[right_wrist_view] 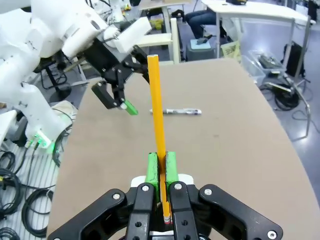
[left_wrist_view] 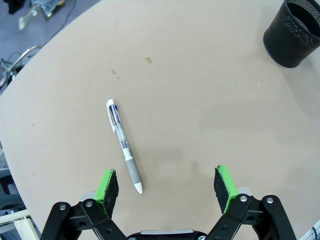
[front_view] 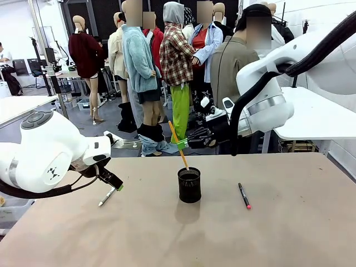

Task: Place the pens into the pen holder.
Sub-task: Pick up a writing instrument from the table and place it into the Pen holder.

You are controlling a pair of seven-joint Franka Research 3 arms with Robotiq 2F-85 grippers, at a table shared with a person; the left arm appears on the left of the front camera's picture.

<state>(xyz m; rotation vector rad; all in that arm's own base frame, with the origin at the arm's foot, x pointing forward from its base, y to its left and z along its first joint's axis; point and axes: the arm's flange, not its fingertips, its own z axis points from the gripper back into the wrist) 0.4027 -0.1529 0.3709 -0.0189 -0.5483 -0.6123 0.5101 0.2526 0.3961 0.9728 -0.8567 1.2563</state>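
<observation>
Pen holder (front_view: 189, 186) is in the middle of the table (front_view: 289, 233), one pen (front_view: 107, 196) left of it, another pen (front_view: 244, 196) right. Third pen (front_view: 177, 142) tilts just over its rim.

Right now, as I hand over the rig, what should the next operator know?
Left pincer: open, above the white pen lying on the table.
Right pincer: shut on the orange pen, tilted, lower end at the mouth of the mesh pen holder.
Black red-tipped pen lies on the table right of the holder.
Done: none dropped in. Left: all three.
</observation>
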